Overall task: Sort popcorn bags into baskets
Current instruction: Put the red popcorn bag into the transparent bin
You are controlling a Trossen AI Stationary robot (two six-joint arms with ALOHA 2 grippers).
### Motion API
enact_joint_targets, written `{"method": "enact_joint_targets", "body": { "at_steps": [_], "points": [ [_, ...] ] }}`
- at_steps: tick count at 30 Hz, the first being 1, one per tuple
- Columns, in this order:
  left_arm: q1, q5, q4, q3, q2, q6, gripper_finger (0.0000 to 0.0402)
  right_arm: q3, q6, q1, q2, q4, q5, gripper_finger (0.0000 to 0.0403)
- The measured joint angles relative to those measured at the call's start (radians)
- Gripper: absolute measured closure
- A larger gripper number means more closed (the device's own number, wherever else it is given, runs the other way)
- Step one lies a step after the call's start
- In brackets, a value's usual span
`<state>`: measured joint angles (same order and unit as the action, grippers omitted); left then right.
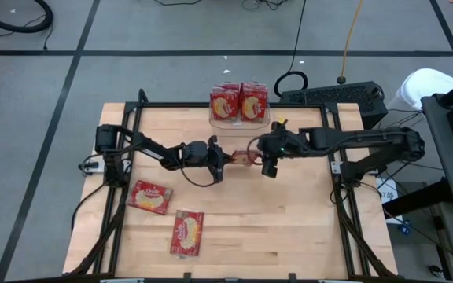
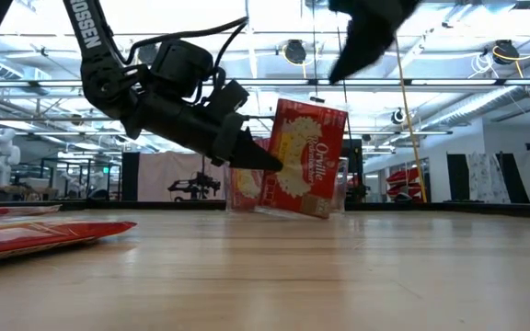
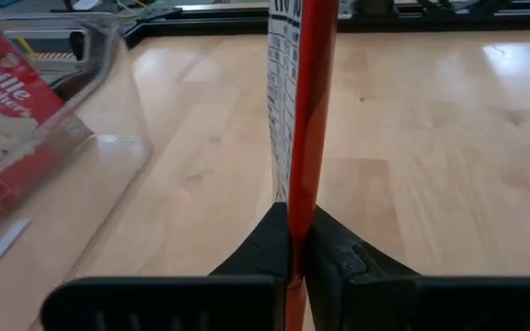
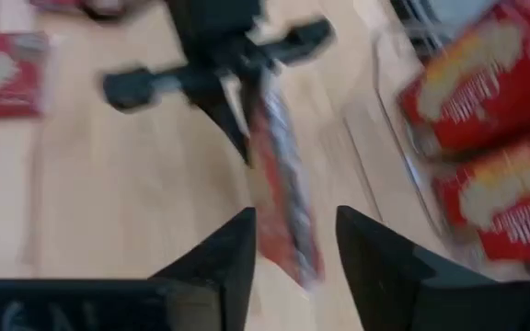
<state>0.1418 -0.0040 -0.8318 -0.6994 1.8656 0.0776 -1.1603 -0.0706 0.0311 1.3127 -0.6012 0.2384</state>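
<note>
The left end effector (image 1: 220,161) reaches in from the left side of the desk (image 1: 289,228) to its middle and is clamped tight on the edge of a popcorn bag (image 2: 304,158), which it holds up on edge, clear of the wood. In the left wrist view the two dark fingers (image 3: 334,253) pinch the thin red and white packet (image 3: 297,101) between them. In the low view the bag hangs tilted, its yellow-cream picture facing the camera, with its lower corner near the desk surface. The right end effector (image 1: 267,165) comes in from the right and sits just beside the same bag on its other side; its fingers (image 4: 233,248) stand parted, with the bag (image 4: 283,198) showing in the gap ahead of them and not gripped. At the far edge of the desk, beyond the two arms, a clear plastic basket (image 1: 239,121) holds bags (image 1: 240,102) standing in two stacks side by side. Two more bags lie flat on the near left part of the desk: one (image 1: 149,196) closer to the left frame, the other (image 1: 186,233) nearer the front edge, well apart from the basket.
</note>
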Motion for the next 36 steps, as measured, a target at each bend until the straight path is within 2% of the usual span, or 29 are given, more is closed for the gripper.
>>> {"method": "enact_joint_targets", "body": {
  "at_steps": [6, 10, 14, 20, 26, 29, 33, 36],
  "points": [
    [0.003, 0.001, 0.0, 0.0, 0.0, -0.002, 0.037, -0.207, 0.132, -0.003, 0.154, -0.061, -0.004, 0.0211],
    [0.003, 0.003, 0.005, 0.0, 0.0, -0.004, 0.0379, -0.309, 0.138, 0.008, 0.268, -0.156, 0.002, 0.0188],
    [0.003, 0.003, 0.014, 0.0, -0.001, -0.004, 0.0381, -0.337, 0.114, 0.028, 0.329, -0.257, 0.023, 0.0177],
    [0.003, 0.003, 0.014, 0.0, -0.001, -0.003, 0.0373, -0.337, 0.146, 0.054, 0.365, -0.29, 0.021, 0.0182],
    [0.003, 0.002, 0.014, 0.0, -0.001, 0.003, 0.0379, -0.324, 0.173, 0.076, 0.371, -0.264, -0.033, 0.023],
    [0.004, 0.0, 0.014, 0.0, -0.001, 0.007, 0.0373, -0.316, 0.185, 0.084, 0.371, -0.256, -0.037, 0.0277],
    [0.003, 0.001, 0.013, 0.0, -0.001, 0.019, 0.0369, -0.316, 0.197, 0.096, 0.371, -0.253, -0.137, 0.0344],
    [0.003, 0.001, 0.013, 0.001, -0.001, 0.014, 0.0368, -0.315, 0.213, 0.1, 0.371, -0.249, -0.161, 0.0386]
  ]
}}
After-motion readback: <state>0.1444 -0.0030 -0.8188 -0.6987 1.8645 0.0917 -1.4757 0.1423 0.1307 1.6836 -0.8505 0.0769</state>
